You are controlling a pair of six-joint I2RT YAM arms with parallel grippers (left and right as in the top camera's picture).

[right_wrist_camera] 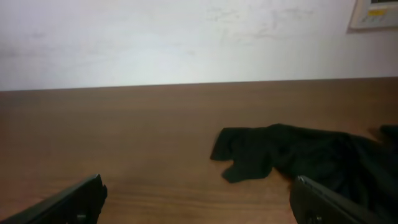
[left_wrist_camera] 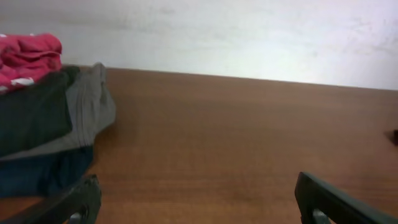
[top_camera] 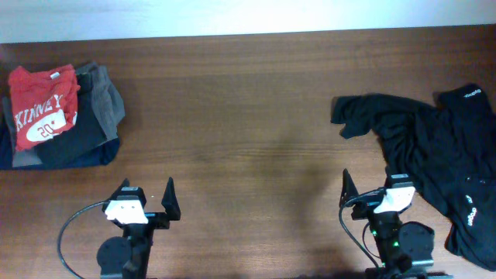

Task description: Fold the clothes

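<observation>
Garment to fold, black and long-sleeved, lies crumpled just right of and beyond my right gripper; that and my left gripper gape empty. I'd drag it leftward and flatten first.

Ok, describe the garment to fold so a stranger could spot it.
On the wooden table, look right. The black garment sprawls there, crumpled. Unlike the folded stack at the left, topped by a red shirt, it is unfolded, with white logos.
</observation>
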